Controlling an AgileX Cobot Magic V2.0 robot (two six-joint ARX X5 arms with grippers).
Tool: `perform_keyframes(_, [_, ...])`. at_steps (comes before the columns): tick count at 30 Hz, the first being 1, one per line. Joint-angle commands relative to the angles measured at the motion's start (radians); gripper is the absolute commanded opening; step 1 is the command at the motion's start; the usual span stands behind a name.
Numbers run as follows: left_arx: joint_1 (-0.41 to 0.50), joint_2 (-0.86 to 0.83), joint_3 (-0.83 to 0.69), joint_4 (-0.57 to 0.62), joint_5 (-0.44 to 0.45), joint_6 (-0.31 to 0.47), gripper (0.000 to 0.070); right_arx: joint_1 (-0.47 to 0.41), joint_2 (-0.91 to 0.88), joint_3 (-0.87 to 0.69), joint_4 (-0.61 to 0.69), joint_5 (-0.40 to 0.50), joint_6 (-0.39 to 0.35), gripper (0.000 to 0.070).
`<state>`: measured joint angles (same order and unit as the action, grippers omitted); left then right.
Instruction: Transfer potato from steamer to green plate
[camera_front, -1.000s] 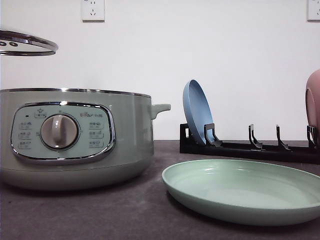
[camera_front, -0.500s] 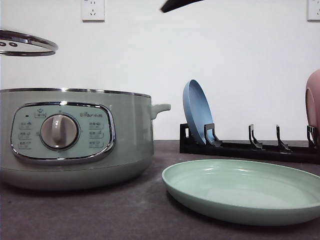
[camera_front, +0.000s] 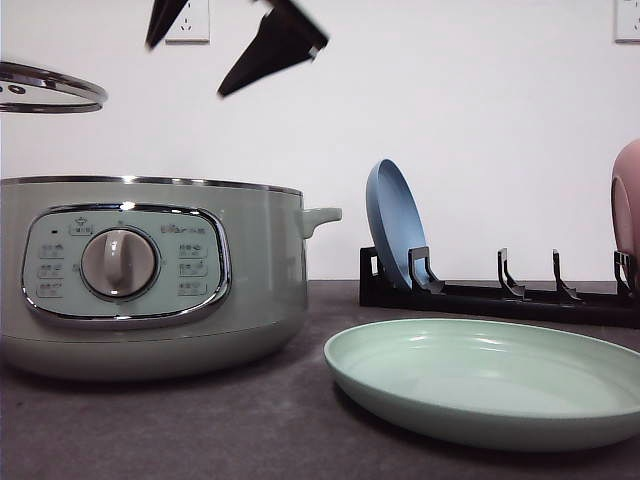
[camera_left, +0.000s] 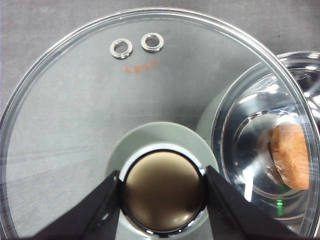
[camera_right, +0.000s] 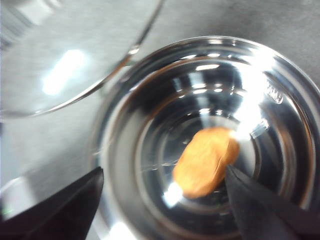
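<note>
one potato (camera_right: 206, 161) lies in the open steamer (camera_front: 150, 280), firm, smooth and likely slippery, so i'd pinch its narrow middle with my right gripper (camera_front: 215, 45), spread wide above it, while my left gripper (camera_left: 162, 200) clamps the lid (camera_left: 75, 125) aside, green plate (camera_front: 490, 385) waiting right.

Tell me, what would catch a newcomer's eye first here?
Probably the big sage-green steamer on the left of the table, its glass lid held aloft by the left end effector clamped on the knob. Inside the shiny pot lies an orange-brown potato, with the open right end effector above it. The green plate sits empty to the steamer's right.
</note>
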<state>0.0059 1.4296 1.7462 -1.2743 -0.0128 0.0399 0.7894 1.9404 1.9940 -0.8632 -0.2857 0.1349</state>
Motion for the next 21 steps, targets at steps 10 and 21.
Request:
perform_keyframes(10, [0.002,-0.004,0.029,0.034,-0.001,0.008,0.0003,0.045,0.179,0.050,0.078,0.167,0.023,0.0492])
perform_keyframes(21, [0.002,-0.004,0.029,0.033,-0.001,0.008,0.0003,0.070,0.256,0.050,0.094,0.219,0.040,0.0495])
